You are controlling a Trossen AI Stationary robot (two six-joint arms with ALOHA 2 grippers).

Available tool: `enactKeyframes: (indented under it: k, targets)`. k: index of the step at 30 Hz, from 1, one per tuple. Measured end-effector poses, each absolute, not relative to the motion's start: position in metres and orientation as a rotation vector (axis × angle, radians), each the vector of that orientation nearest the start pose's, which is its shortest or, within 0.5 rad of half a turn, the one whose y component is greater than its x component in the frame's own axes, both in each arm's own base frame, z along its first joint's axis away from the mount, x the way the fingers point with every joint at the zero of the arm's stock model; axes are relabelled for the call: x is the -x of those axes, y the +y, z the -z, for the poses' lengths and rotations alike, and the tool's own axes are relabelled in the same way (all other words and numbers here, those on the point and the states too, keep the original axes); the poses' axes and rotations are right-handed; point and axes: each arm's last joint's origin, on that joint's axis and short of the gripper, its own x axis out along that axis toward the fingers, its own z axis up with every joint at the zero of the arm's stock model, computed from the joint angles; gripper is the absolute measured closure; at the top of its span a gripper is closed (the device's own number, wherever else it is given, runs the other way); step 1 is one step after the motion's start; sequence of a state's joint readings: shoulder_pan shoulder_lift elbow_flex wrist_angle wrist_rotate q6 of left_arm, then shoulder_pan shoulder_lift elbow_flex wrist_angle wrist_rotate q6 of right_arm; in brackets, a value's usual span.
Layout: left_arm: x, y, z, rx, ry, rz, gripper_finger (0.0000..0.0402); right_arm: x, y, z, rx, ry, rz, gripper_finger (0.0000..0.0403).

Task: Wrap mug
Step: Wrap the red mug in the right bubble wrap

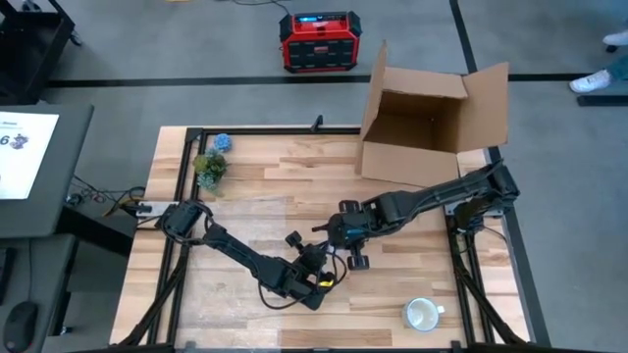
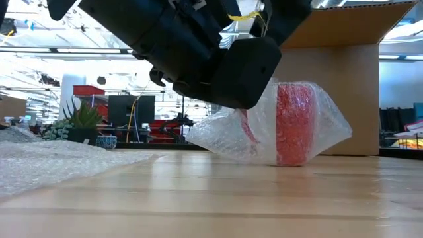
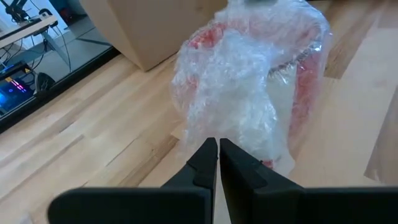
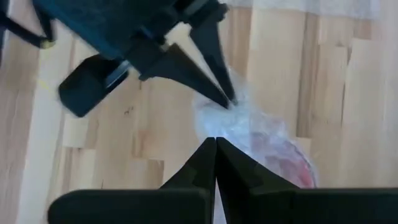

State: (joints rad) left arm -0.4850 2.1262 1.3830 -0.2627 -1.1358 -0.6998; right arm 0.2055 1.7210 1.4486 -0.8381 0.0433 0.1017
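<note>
A red mug (image 2: pixel 294 125) bundled in clear bubble wrap (image 3: pixel 242 93) rests on the wooden table, near its middle. In the high view both grippers stand over it and hide it. My left gripper (image 3: pixel 217 144) is shut at the bundle's near side. My right gripper (image 4: pixel 215 142) is also shut, its fingertips at the edge of the wrap, opposite the left gripper's fingers (image 4: pixel 214 74). In the high view the left gripper (image 1: pixel 322 269) comes from the near left and the right gripper (image 1: pixel 345 235) from the far right. My left gripper pinches a bunched bit of the bubble wrap (image 4: pixel 231 106) between its two fingertips, at the bundle's outer edge. The fingers slant down at it from the table's near left. The bundle stays on the table. My right gripper's shut fingertips reach the wrap's edge (image 4: pixel 227 127); whether they touch it, I cannot tell.
An open cardboard box (image 1: pixel 432 123) stands at the far right. A white mug (image 1: pixel 422 314) sits near the front right edge. A small plant (image 1: pixel 209 167) is at the far left, and a loose sheet of bubble wrap (image 2: pixel 46 162) lies on the table's left side.
</note>
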Motion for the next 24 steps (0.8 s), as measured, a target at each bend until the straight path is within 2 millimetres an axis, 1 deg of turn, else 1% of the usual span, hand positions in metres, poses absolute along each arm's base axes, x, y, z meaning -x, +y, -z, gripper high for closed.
enactKeyframes:
  k: [4,6,15,18,21,24]
  targets:
    - [-0.386,-0.174,-0.139,-0.092,0.449,-0.782,0.0402,-0.347,0.054,-0.244,0.017,1.129,-0.035,0.0403]
    - [-0.386,-0.173,-0.139,-0.092,0.449,-0.782,0.0402,-0.346,0.047,-0.234,-0.001,1.131,-0.016,0.0403]
    - [-0.386,-0.173,-0.139,-0.098,0.449,-0.783,0.0402,-0.341,0.03,-0.194,-0.055,1.06,0.009,0.0403]
    - [-0.387,-0.173,-0.139,-0.1,0.44,-0.791,0.0402,-0.338,0.028,-0.187,-0.068,1.062,0.01,0.0403]
    - [-0.386,-0.173,-0.14,-0.102,0.434,-0.796,0.0402,-0.336,0.027,-0.186,-0.076,1.075,0.014,0.0403]
    - [-0.387,-0.175,-0.151,-0.117,0.427,-0.787,0.0402,-0.332,0.027,-0.189,-0.085,1.097,0.011,0.0403]
